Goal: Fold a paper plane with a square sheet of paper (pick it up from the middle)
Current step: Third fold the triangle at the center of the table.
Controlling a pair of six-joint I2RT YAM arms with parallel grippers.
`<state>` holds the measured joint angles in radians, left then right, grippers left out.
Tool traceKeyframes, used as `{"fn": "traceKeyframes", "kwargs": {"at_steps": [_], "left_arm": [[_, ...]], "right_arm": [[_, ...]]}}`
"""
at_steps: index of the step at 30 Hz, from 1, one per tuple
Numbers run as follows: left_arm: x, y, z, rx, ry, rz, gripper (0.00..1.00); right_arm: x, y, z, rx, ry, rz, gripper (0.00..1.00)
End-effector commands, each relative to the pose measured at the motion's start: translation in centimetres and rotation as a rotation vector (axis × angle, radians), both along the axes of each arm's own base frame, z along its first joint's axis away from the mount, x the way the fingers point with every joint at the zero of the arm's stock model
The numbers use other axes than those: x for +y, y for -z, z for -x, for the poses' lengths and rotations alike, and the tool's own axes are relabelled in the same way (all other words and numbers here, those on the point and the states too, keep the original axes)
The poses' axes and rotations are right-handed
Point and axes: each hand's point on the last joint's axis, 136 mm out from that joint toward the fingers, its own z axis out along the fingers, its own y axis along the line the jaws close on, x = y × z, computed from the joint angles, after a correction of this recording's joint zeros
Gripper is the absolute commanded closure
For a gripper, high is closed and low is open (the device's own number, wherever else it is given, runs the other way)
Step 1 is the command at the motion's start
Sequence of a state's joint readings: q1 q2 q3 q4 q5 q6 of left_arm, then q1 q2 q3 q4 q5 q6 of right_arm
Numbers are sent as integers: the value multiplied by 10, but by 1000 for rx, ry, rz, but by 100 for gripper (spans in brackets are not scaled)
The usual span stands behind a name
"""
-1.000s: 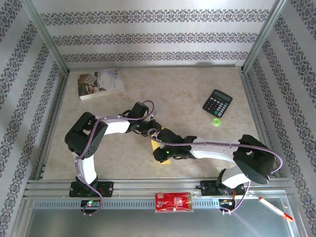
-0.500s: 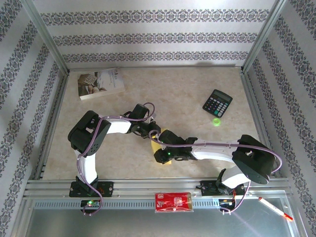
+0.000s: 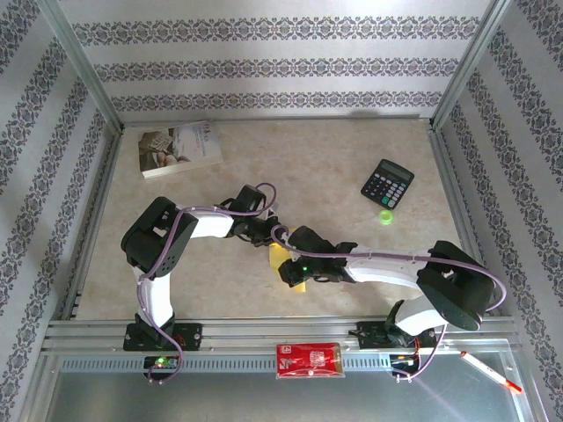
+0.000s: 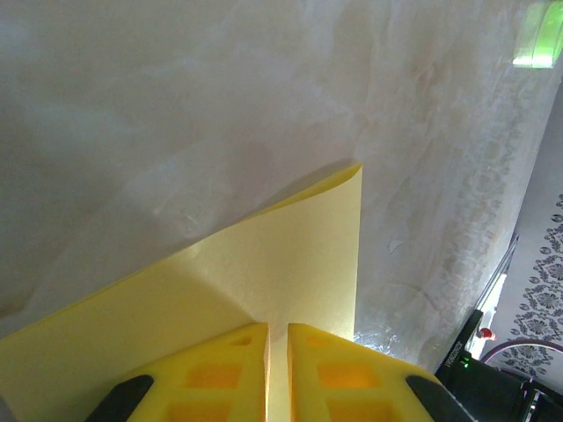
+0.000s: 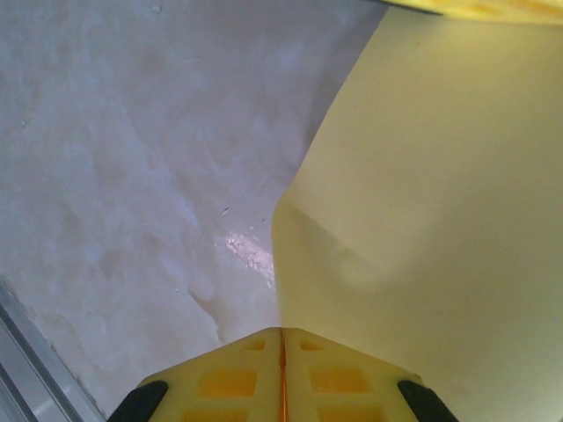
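light: bright, even | shadow: soft under paper (image 4: 290,255) | glare: faint on table (image 5: 246,246) | focus: edges perhaps soft

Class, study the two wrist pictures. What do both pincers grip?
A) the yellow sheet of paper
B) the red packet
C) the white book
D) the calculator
A: the yellow sheet of paper comes out from between the closed tips of the left pincer and, in the other wrist view, of the right pincer.

Plain yellow sheet of paper (image 4: 290,255); white printed book (image 3: 180,148); black calculator (image 3: 387,183); red packet (image 3: 308,360); mottled beige table (image 3: 334,158); white walls (image 3: 281,53) banded with grey floral stripes.
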<state>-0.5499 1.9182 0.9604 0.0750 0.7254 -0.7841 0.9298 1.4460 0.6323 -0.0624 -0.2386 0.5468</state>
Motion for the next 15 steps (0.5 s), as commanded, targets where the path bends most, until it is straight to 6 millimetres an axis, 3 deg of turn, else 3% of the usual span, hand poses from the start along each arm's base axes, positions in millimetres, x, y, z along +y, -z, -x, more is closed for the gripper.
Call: {"fn": "traceKeyframes", "kwargs": {"at_steps": [1, 15], "left_arm": [[2, 13, 8, 9, 27, -35, 87], [2, 15, 8, 11, 34, -39, 87]], "right_arm": [[1, -8, -2, 1, -4, -42, 92], [-8, -1, -17, 54, 35, -59, 93]]}}
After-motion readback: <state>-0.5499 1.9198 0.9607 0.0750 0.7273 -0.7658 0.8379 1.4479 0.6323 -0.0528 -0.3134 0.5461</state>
